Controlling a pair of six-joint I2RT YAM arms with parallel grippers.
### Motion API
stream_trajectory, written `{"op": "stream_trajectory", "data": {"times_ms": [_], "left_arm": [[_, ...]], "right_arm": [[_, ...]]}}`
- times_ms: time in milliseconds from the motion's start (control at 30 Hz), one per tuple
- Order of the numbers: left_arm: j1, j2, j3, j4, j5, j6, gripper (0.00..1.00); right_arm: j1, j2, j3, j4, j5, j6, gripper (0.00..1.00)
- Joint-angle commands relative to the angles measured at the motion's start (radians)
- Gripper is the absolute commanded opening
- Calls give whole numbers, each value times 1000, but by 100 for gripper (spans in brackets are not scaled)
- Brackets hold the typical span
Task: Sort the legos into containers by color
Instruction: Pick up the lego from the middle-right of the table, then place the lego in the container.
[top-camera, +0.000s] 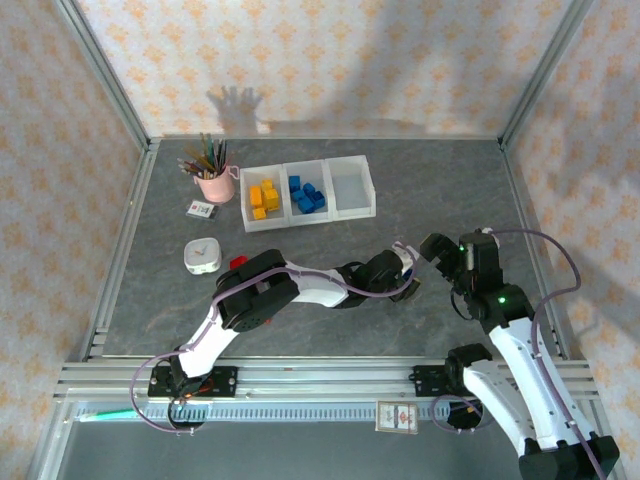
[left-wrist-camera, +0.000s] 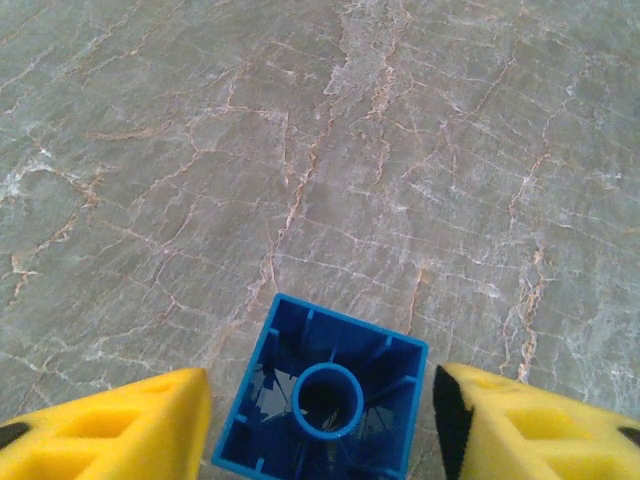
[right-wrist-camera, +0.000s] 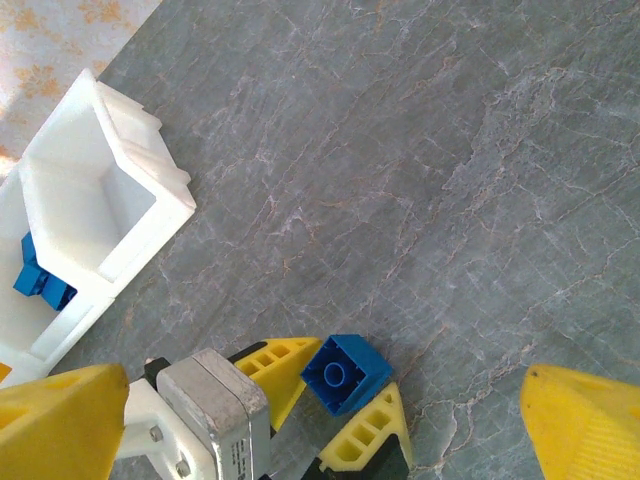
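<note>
The left hand (right-wrist-camera: 345, 378) reaches low over the table (top-camera: 440, 180), its two yellow fingers (left-wrist-camera: 120, 425) set on either side of a blue brick (left-wrist-camera: 320, 400) that lies with its hollow underside facing the hand. From the right wrist view the fingers look to touch the brick's walls. From the left wrist view a thin sliver of table shows along each side, so I cannot tell whether the hand truly grips it or merely brackets it. Beyond the left hand's fingertips there is bare grey marbled table with plenty of room.

The right hand (right-wrist-camera: 320, 400) hangs just beside the left hand and above it, spread wide and holding nothing, with the blue brick and the left hand's fingers in the gap between its own fingertips.

The tray of containers (top-camera: 308, 222) stands well apart from both hands, farther up the table and to their left, and its nearest white corner and rim appear at the upper left of the right wrist view. Open table lies between that corner and the hands. Its left bin holds yellow-orange bricks (top-camera: 264, 197) and its middle bin holds blue bricks (top-camera: 306, 194).

A red brick (top-camera: 238, 262) lies far behind the left hand, beside that arm's elbow, near a small white square device (top-camera: 202, 256). A pink cup of pencils (top-camera: 214, 180) stands just left of the tray. The table's right edge, along the metal frame, lies some way to the right of the right hand.
</note>
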Motion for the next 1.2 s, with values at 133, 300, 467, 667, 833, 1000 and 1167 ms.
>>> {"op": "stream_trajectory", "data": {"times_ms": [133, 300, 467, 667, 833, 1000, 1167], "left_arm": [[-5, -22, -24, 48, -12, 22, 43], [-5, -79, -57, 58, -19, 22, 32], [-4, -184, -118, 73, -45, -12, 28], [23, -366, -211, 25, -128, -89, 24], [85, -498, -206, -149, -238, -177, 22], [200, -555, -141, -357, -335, -256, 22], [331, -491, -25, -514, -378, -294, 22]], "right_arm": [[-5, -6, 6, 11, 22, -13, 100], [-5, -6, 25, 14, 14, -34, 100], [-5, -1, 46, 44, -49, -79, 100], [-5, 17, 64, 127, -221, -143, 100], [4, 63, 67, 203, -337, -166, 100], [31, 107, 58, 290, -348, -159, 100], [65, 156, 51, 367, -353, -139, 100]]}}
